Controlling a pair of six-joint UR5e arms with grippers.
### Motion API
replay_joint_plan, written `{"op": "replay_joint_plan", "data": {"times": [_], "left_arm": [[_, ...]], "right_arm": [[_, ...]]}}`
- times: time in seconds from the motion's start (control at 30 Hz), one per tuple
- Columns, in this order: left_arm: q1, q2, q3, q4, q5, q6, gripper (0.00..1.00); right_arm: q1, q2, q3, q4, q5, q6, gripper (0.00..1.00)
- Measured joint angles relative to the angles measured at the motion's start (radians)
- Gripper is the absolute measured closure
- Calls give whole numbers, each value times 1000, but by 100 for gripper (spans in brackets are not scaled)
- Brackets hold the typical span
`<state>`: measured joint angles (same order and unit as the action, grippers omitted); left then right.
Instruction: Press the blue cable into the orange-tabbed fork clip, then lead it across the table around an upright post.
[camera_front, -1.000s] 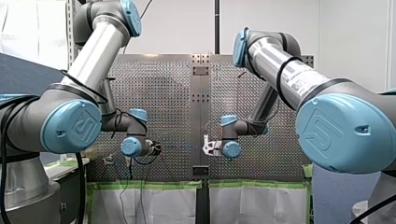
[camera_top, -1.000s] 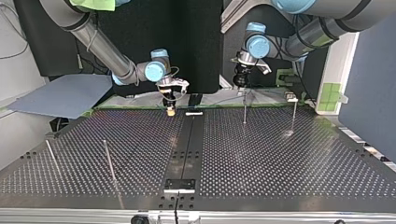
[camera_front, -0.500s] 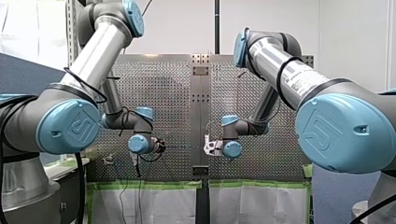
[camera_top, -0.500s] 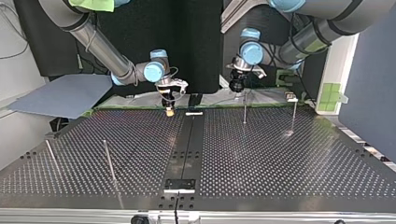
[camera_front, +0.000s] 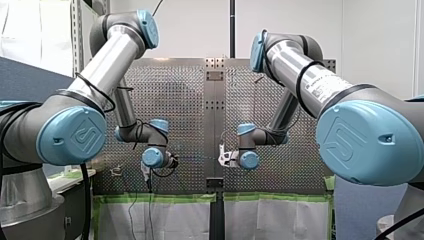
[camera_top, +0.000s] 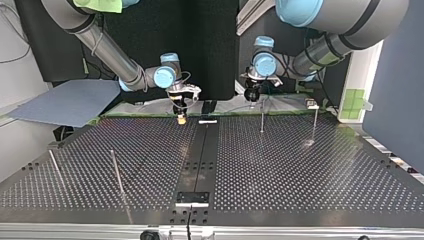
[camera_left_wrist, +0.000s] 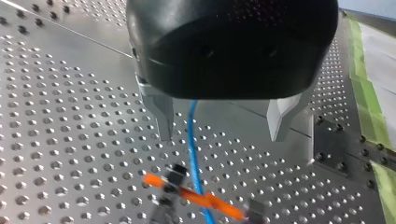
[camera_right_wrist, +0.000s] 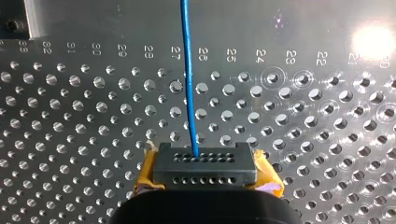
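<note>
In the left wrist view the blue cable runs loose between my left gripper's open metal fingers, touching neither. It leads down to the black fork clip with orange tabs on the perforated plate just ahead of them. My right gripper is shut on a dark block with holes at the end of the blue cable, which comes out straight ahead between its yellow pads. In the top view my right gripper hangs low over the table's far edge near the middle rail. My left gripper is to its right, beside an upright post.
A second post stands further right at the far edge, and two leaning posts stand at the near left. A small white piece lies on the middle rail. Green tape edges the table.
My left arm has moved toward the table's middle, leftward in the top view, nearing my right gripper. My right arm has stayed where it was.
</note>
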<state>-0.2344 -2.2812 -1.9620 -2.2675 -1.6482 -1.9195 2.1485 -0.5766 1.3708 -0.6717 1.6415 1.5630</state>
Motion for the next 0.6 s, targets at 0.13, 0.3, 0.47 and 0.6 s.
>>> {"op": "replay_joint_plan", "data": {"times": [0.13, 0.3, 0.47, 0.6], "left_arm": [[-4, -12, 34, -8, -3, 1, 0], [-5, -15, 77, -22, -8, 1, 0], [-5, -15, 108, -35, -13, 4, 0], [-5, -14, 113, -39, -14, 16, 0]], "right_arm": [[0, 0, 0, 0, 0, 0, 100], [0, 0, 0, 0, 0, -1, 100], [0, 0, 0, 0, 0, -1, 100], [0, 0, 0, -1, 0, 0, 100]]}}
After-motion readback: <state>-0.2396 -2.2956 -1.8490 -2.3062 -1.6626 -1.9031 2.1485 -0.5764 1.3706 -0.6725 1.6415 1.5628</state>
